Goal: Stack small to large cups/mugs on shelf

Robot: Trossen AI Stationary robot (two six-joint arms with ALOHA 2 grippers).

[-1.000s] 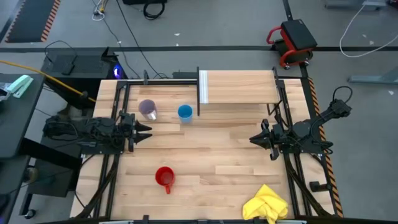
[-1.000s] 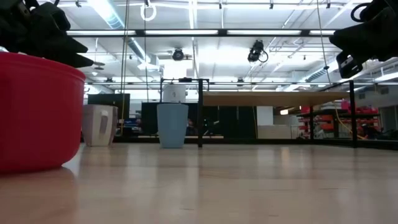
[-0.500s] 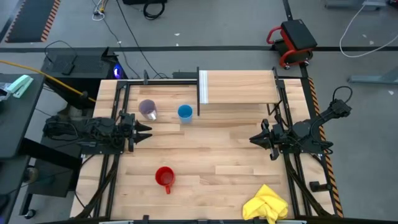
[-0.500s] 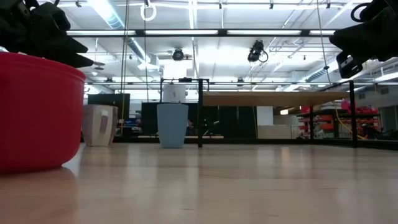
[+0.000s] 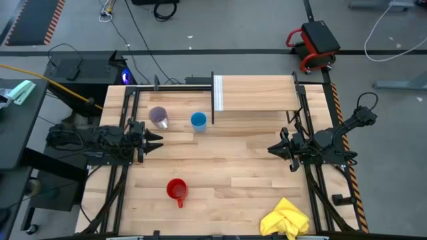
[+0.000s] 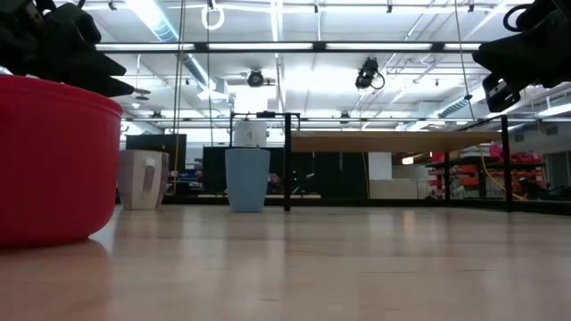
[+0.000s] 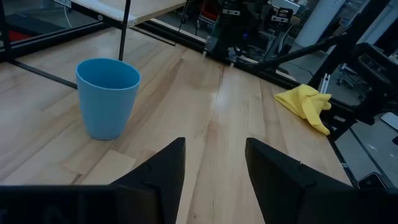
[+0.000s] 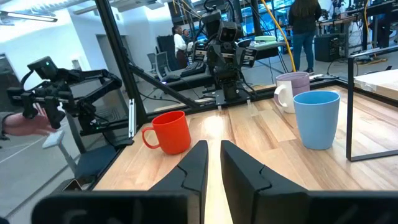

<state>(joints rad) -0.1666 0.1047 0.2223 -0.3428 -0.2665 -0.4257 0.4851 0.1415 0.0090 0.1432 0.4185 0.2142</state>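
A: Where are the cups found?
B: The red mug [image 5: 176,190] is seen upright near the front, handle frontward; the blue cup [image 5: 198,121] and purple cup [image 5: 158,117] beside the shelf [image 5: 257,93].
A: And the arms?
B: Both are held level, apart. The left gripper [image 5: 155,139] is spread, empty; the right gripper [image 5: 272,149] nearly closed, empty.

Robotics lab: other robot arms [image 8: 59,93] on frames, ceiling strip lights [image 6: 268,46], floor cables [image 5: 143,40].
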